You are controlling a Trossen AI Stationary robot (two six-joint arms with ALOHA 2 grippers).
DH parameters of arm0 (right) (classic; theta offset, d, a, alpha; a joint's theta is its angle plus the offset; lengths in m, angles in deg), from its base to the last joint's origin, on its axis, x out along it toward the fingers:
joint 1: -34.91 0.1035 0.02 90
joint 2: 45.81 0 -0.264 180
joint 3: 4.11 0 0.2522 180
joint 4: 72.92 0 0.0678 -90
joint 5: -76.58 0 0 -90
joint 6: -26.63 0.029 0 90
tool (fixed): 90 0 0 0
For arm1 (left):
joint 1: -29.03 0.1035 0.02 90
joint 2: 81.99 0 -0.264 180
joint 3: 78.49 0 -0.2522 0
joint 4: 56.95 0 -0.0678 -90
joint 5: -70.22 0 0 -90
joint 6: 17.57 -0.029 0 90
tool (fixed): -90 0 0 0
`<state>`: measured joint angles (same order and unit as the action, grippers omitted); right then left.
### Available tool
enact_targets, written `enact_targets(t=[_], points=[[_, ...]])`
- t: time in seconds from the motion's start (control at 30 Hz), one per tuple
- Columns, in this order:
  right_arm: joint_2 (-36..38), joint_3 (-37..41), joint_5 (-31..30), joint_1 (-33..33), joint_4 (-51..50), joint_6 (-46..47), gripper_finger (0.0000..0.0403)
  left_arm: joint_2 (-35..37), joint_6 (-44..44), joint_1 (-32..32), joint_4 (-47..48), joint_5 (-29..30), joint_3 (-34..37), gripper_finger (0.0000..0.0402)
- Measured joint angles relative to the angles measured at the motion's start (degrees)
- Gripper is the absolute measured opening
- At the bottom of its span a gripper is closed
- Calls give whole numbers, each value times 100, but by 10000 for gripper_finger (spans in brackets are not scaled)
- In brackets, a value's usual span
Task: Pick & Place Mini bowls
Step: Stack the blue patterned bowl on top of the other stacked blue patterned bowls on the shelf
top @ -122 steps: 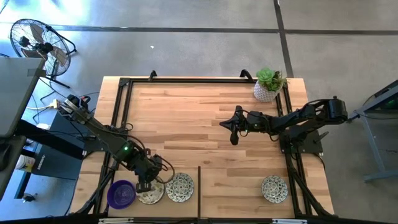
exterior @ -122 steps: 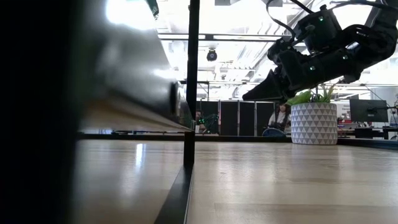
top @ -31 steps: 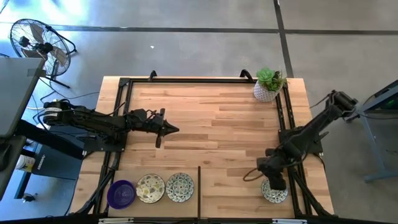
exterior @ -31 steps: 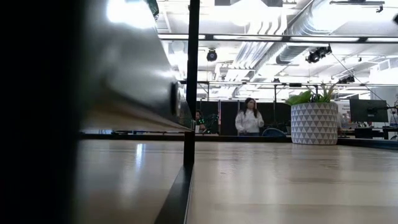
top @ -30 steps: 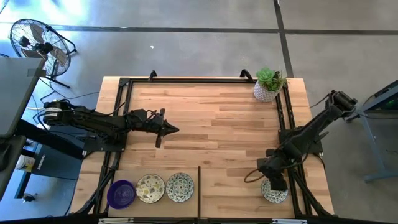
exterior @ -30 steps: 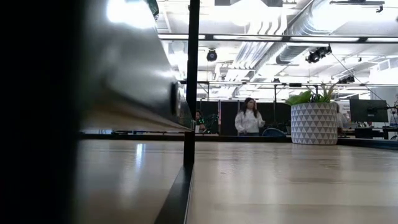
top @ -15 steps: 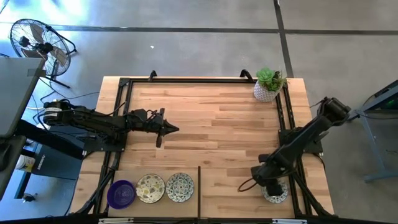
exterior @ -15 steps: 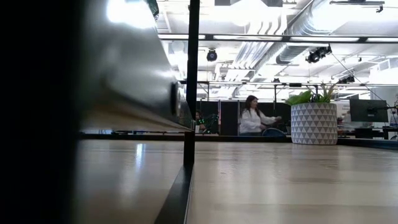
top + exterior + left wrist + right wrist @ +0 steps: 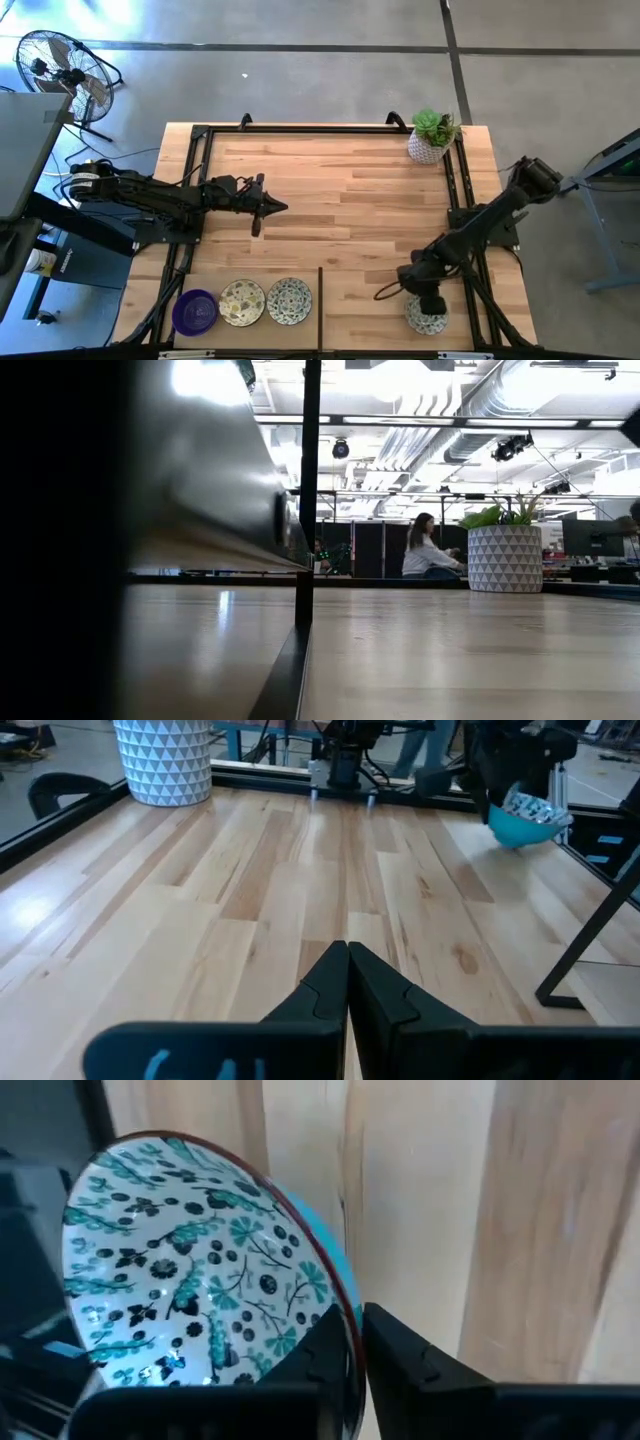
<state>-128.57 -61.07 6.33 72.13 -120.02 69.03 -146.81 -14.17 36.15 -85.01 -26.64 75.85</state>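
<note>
My right gripper [image 9: 427, 297] hangs over the table's near right part, shut on a cream bowl with a green floral pattern [image 9: 428, 316], which fills the right wrist view [image 9: 190, 1260]. The left wrist view shows that bowl [image 9: 525, 812] far off, under the right arm. Three more mini bowls rest on their bases in a row along the near left edge: a purple one [image 9: 195, 310] and two patterned ones [image 9: 241, 302] [image 9: 289, 300]. My left gripper [image 9: 268, 208] waits shut over the table's left middle, its fingers together [image 9: 347, 948]. My right gripper pinches the patterned bowl by its rim [image 9: 340, 1295], one finger [image 9: 318, 1350] inside the bowl and the other [image 9: 405, 1360] outside it. The fingers come from above, slanting down. The bowl hangs tilted in the hold, lifted clear of the table [image 9: 520, 820].
A white patterned pot with a green plant [image 9: 432, 135] stands at the far right corner. Black frame rails run around the table, and a short black bar [image 9: 320, 300] stands at the near edge right of the bowl row. A person [image 9: 425, 555] sits in the room behind.
My right gripper has moved toward the table's near edge, and it has taken hold of the patterned bowl. The bowl has come up off the table and tipped. The left arm has moved from over the bowl row out toward the table's middle.
</note>
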Motion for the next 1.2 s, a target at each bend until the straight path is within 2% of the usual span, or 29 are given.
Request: enact_targets(t=[0.2,0.3,0.4,0.53,0.73,0.87,1.07,1.2], points=[[605,0,-1,-647,-29,231,7,0,-15,0,-57,2,0,0],[951,-49,36,-1152,-51,417,19,0,-15,0,-34,4,-2,0],[1086,-349,-29,-1720,-124,277,33,-70,-15,0,-18,10,-4,0],[979,-895,-361,-2705,-295,-199,27,-122,-15,0,-83,36,-7,0],[349,-1522,-608,-4225,-404,-1071,16,-117,-17,2,10,164,-7,0],[-473,-1952,-645,-4855,-412,-1327,21,21,-68,4,277,304,-7,0],[-1549,-2647,-825,-5011,328,-1879,31,38,-102,7,136,494,139,0],[-2022,-3144,-839,-5047,380,-1997,27,318,-127,7,114,494,248,0]])
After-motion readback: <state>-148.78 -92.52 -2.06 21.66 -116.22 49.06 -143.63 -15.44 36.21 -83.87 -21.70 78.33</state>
